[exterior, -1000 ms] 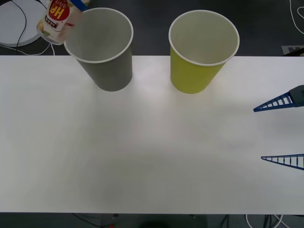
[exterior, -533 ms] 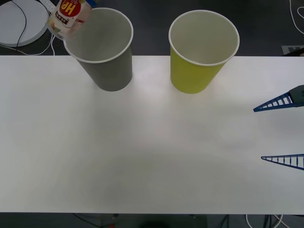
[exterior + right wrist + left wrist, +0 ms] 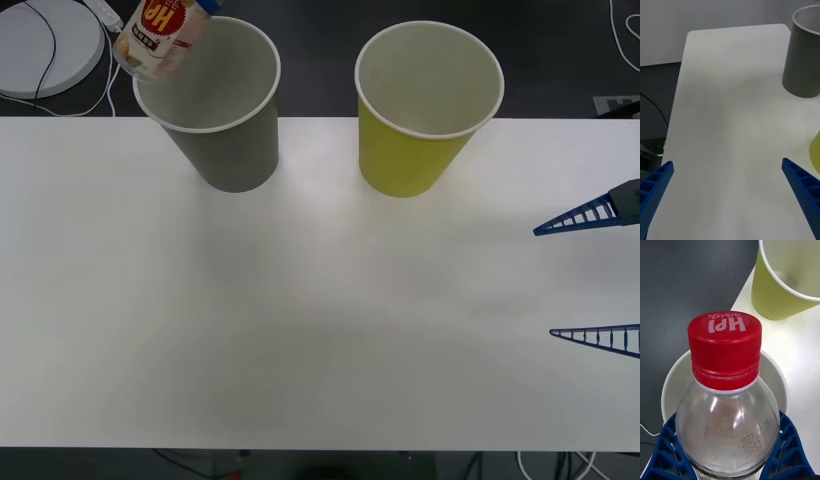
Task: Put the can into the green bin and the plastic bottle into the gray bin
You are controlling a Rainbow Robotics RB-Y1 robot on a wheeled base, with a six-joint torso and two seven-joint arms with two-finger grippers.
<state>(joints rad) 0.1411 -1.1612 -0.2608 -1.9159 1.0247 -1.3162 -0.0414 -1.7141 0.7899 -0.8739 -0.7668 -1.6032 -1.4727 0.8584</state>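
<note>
Two blue fingers [image 3: 662, 457] of the left gripper [image 3: 728, 461] clench the plastic bottle [image 3: 160, 35] over the left rim of the gray bin [image 3: 215, 100], presumably to drop it inside, while the right gripper [image 3: 590, 280] waits spread apart beside the green bin [image 3: 425, 110].

The left gripper [image 3: 728, 461] clamps the plastic bottle [image 3: 727, 423], blue ribbed fingers [image 3: 666, 453] pressed against both sides of its clear body. The red cap [image 3: 725, 347], embossed with white lettering, points up above the pale inside of the gray bin [image 3: 672, 380], whose white rim rings the bottle's shoulders. Beside it on the white surface [image 3: 801, 352] stands the green bin [image 3: 778, 300]. A printed date shows on the clear plastic.
</note>
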